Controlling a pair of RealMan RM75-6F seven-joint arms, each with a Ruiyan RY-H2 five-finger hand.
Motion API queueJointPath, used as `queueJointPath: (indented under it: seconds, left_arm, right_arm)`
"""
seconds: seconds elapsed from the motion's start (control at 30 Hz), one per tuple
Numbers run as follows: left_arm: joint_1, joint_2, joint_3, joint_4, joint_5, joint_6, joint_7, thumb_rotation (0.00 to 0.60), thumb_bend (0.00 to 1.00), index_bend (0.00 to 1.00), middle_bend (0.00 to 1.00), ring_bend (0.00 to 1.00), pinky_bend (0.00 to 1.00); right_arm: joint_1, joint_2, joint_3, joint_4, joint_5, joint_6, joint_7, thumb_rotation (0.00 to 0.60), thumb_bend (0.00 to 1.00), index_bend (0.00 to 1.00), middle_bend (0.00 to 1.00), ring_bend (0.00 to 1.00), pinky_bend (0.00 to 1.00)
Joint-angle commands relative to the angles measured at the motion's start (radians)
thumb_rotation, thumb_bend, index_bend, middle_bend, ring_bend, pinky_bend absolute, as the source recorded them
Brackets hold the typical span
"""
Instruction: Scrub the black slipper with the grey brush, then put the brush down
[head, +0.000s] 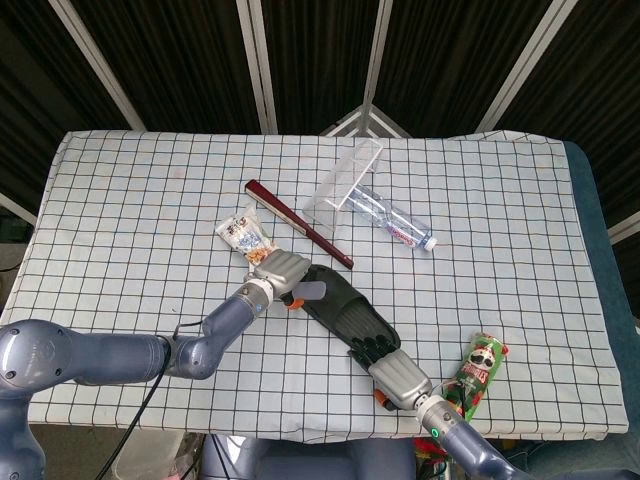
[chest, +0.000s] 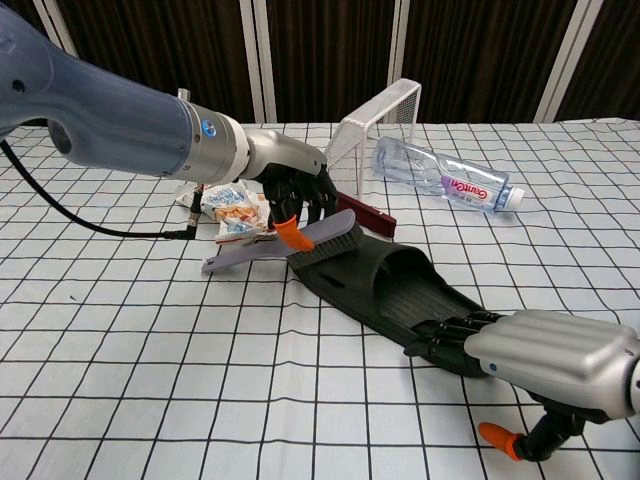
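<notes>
Your right hand (chest: 545, 352) presses its fingers on the near end of the slipper (chest: 400, 290) lying on the bench (chest: 120, 380). Farther off, your left hand (chest: 295, 190) grips the brush (chest: 290, 243), bristles touching the slipper's far end.

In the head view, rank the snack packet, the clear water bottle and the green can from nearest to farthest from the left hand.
Measured from the left hand:
1. Snack packet, just up and left of the hand, on the far side.
2. Clear water bottle, up and to the right, beside the clear wire rack.
3. Green can, far right, near the table's front edge.
</notes>
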Motion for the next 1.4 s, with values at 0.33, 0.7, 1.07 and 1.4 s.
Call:
queueJointPath:
  seconds: [0.33,0.7,1.07,1.4]
  left_arm:
    - [0.016,-0.068,-0.07,0.077,0.092,-0.016,-0.075,0.6,0.83,0.52,0.6,0.44,0.47]
    - [0.022,-0.09,-0.12,0.109,0.123,-0.051,-0.142,0.6,0.92,0.58,0.65,0.48,0.51]
    - [-0.043,-0.061,-0.054,0.118,-0.034,-0.125,-0.112,0.6,0.93,0.6,0.67,0.49,0.52]
    - [-0.247,0.005,0.137,0.058,-0.404,-0.154,-0.009,0.6,0.94,0.61,0.68,0.5,0.53]
  right_arm:
    - [0.004,-0.005,-0.011,0.004,0.004,0.004,0.003,0.6,0.54,0.0,0.0,0.0,0.0]
    - [0.005,-0.006,-0.018,0.006,0.004,0.009,0.007,0.6,0.54,0.0,0.0,0.0,0.0]
    - [0.013,0.001,-0.017,0.0,0.009,0.011,0.004,0.6,0.54,0.0,0.0,0.0,0.0]
    - [0.014,-0.002,-0.023,-0.006,0.01,0.019,-0.002,0.6,0.54,0.0,0.0,0.0,0.0]
